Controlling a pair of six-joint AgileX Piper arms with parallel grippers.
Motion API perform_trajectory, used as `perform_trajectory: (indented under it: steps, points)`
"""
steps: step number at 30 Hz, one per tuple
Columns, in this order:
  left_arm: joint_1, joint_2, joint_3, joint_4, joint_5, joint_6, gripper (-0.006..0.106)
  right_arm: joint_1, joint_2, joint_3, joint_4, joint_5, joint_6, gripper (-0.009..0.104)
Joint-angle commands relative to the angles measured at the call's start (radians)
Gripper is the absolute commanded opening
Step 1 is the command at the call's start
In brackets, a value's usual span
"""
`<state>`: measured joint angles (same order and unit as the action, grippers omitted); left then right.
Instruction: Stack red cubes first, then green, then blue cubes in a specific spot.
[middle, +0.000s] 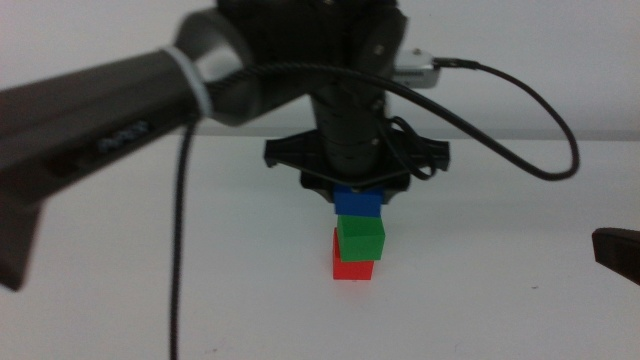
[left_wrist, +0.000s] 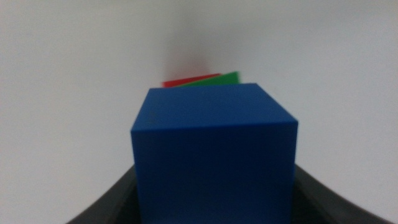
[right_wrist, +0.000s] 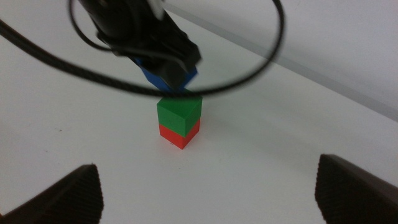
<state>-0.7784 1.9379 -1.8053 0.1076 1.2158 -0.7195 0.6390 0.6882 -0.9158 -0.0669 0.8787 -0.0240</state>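
The red cube (middle: 352, 269) sits on the white table with the green cube (middle: 360, 238) stacked on it, slightly offset. My left gripper (middle: 357, 188) comes down from above, shut on the blue cube (middle: 358, 203), holding it higher than the green cube, not yet on it. The left wrist view shows the blue cube (left_wrist: 214, 155) between the jaws, with slivers of green (left_wrist: 217, 79) and red (left_wrist: 186, 81) behind it. The right wrist view shows the stack: red (right_wrist: 179, 135) and green (right_wrist: 179, 112), with the blue (right_wrist: 171, 78) cube still held off it. My right gripper (right_wrist: 208, 193) waits open at the right, away from the stack.
The left arm's dark body and its black cable (middle: 500, 100) hang over the table's middle and loop right. The right gripper's tip (middle: 615, 250) shows at the right edge. White tabletop (middle: 200, 280) surrounds the stack.
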Motion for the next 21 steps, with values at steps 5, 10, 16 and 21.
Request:
perform_trajectory:
  steps: [5,10,16,21]
  points:
    - [-0.016,0.056,-0.074,-0.012,0.096,-0.015,-0.002,-0.006,-0.004,0.006,-0.004,-0.006,-0.001,0.091]
    - [-0.016,0.082,-0.074,-0.005,0.096,-0.053,-0.002,-0.006,-0.004,0.006,-0.004,-0.006,-0.001,0.091]
    - [-0.007,0.087,-0.074,-0.009,0.096,-0.068,-0.002,-0.006,-0.004,0.006,-0.004,-0.006,-0.001,0.091]
    - [-0.003,0.087,-0.053,0.000,0.096,-0.090,-0.002,-0.006,-0.004,0.006,-0.004,-0.006,-0.001,0.091]
